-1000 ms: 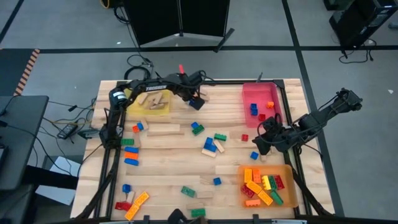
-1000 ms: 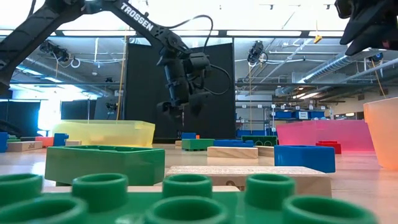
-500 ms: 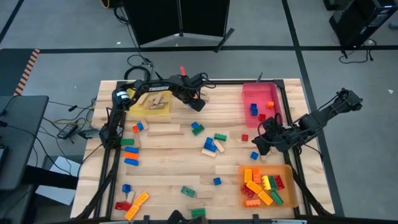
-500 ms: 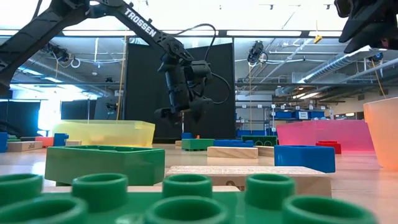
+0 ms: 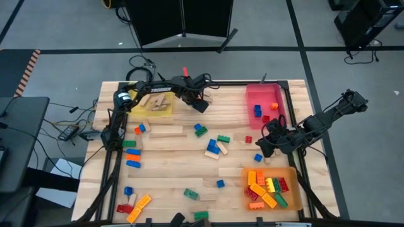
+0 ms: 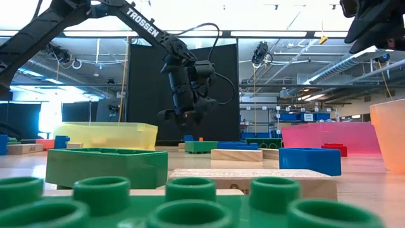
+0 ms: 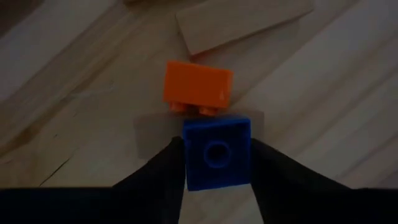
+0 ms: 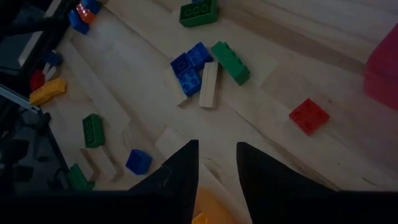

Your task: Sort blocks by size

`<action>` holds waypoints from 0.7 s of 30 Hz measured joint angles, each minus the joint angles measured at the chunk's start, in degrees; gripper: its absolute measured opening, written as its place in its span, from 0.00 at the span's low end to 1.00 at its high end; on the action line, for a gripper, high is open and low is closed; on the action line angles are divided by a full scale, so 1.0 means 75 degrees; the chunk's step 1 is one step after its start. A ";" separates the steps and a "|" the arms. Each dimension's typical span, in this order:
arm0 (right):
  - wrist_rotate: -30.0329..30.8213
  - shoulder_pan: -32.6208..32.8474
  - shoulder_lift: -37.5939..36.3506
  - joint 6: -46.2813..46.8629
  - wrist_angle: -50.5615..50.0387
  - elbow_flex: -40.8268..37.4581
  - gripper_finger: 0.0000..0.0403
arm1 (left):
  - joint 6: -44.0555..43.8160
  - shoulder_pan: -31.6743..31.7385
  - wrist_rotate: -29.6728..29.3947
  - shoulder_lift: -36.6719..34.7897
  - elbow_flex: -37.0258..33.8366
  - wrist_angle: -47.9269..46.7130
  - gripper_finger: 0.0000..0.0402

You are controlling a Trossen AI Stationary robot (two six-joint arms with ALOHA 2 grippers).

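At the far edge of the surface [image 5: 170, 164], beside the yellow tray [image 5: 151, 104], the left pincer [image 7: 214, 158] grips a small blue brick [image 7: 216, 152], its square face with a round hole toward the wrist camera. An orange brick [image 7: 197, 87] touches it, long side crosswise; a tan wooden block [image 7: 239, 22] lies just beyond. The right pincer [image 8: 214, 165] hangs nearly closed and empty near the red tray [image 5: 265, 104].
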 joint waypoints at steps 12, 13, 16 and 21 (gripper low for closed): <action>0.0479 0.0000 0.0000 -0.0307 0.0090 0.0000 0.28 | 0.0402 -0.0047 0.0622 -0.0513 -0.0006 -0.0138 0.34; 0.0638 -0.0002 0.0000 -0.0396 0.0148 0.0000 0.28 | 0.0402 -0.0059 0.0624 -0.0658 -0.0006 -0.0139 0.34; 0.1156 -0.0027 0.0000 -0.0785 0.0373 0.0000 0.29 | 0.0399 -0.0126 0.0621 -0.1154 -0.0006 -0.0081 0.34; 0.1937 -0.0259 0.0007 -0.1816 0.0900 0.0000 0.30 | 0.0410 -0.0259 0.0588 -0.2300 -0.0006 -0.0037 0.35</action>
